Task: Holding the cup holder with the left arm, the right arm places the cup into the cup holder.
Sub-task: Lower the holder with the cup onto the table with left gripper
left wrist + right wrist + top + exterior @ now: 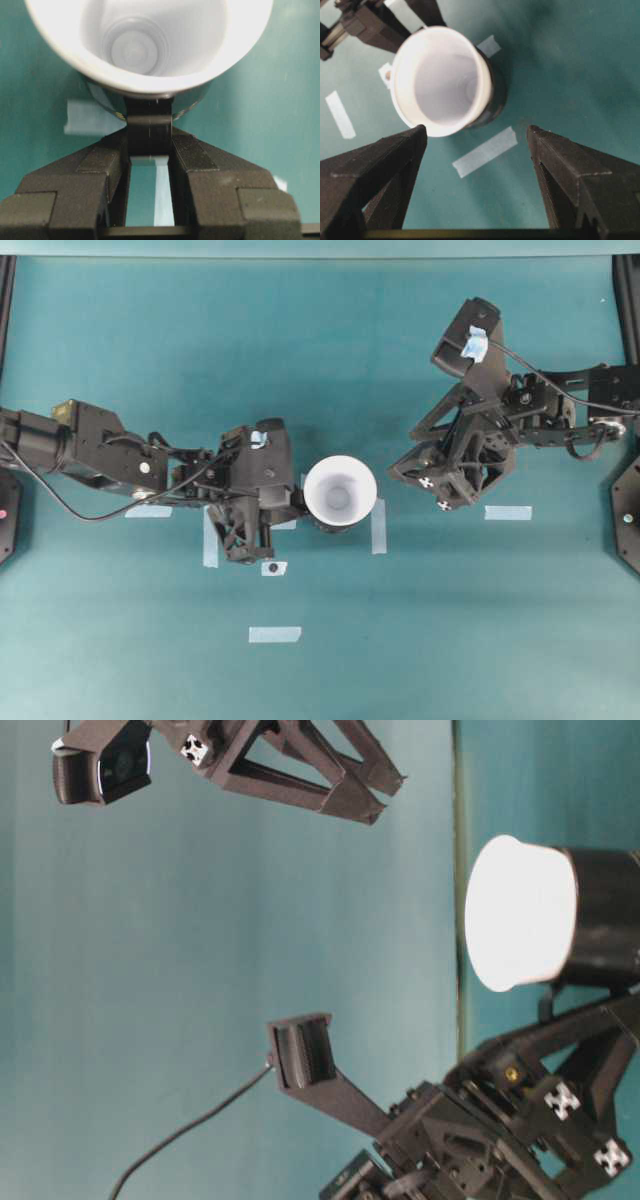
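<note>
Teal table (420,640): left gripper (149,150) pinches cup holder (149,117) (cup (340,494) seated inside); right gripper (477,165) gapes, empty.

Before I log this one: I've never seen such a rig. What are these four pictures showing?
Two black robot arms work over a teal table. One picture looks down from above, one looks from table level and appears turned sideways, and two come from cameras on the wrists. The white cup sits inside the black cup holder. The left tool pinches the holder's side tab. The right tool is open, empty and apart from the cup. Pale tape strips lie on the table.
</note>
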Tool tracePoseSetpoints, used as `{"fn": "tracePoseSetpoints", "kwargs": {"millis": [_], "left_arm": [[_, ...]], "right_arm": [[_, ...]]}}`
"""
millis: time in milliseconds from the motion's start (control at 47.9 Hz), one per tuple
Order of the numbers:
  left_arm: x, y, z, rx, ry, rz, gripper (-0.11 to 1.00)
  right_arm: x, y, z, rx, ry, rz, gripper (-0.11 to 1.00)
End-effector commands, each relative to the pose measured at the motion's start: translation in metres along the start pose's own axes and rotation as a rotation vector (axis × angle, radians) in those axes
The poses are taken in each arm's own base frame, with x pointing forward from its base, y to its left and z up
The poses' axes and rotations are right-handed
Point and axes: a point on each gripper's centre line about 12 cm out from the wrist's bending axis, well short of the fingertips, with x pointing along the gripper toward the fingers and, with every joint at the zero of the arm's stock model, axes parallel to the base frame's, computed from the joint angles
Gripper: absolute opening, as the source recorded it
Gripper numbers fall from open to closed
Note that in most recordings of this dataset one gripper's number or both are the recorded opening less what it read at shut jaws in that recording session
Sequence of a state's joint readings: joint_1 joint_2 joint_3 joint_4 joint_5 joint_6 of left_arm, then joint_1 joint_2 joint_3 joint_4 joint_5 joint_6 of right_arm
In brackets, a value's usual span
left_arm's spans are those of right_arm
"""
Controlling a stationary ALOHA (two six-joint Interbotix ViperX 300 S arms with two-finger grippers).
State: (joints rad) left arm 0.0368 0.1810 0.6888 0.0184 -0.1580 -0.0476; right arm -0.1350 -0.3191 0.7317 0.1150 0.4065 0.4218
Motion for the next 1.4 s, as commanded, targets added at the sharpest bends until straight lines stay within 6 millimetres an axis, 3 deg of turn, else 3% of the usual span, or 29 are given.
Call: {"fn": "tracePoseSetpoints", "kwargs": {"millis": [0,752,815,1003,1066,1379], "left_arm": [[-0.0022,0.0014,0.0138,-0.001,-0.038,0.002,0.26],[-0.0039,0.0021,0.0142,-0.008,-0.022,0.004,0.27],[-0.0039,0.0021,0.0142,-0.007,-0.022,0.004,0.34],[-0.0043,0.0020,0.0153,-0.005,-0.025,0.004,0.82],[-0.0047,0.0020,0.0158,-0.004,-0.026,0.004,0.92],[-0.0058,0.0020,0.0170,-0.004,-0.029,0.004,0.91]], "right_arm": [[-0.0076,0.0067,0.0049,0.007,-0.029,0.025,0.85],[-0.0010,0.0088,0.0005,0.017,-0.006,0.029,0.85],[-0.0010,0.0094,0.0006,0.016,-0.008,0.031,0.85],[0.0002,0.0093,0.0018,0.017,-0.015,0.032,0.85],[0.0007,0.0093,0.0017,0.020,-0.015,0.033,0.85],[0.0011,0.0092,0.0004,0.022,-0.011,0.033,0.85]]}}
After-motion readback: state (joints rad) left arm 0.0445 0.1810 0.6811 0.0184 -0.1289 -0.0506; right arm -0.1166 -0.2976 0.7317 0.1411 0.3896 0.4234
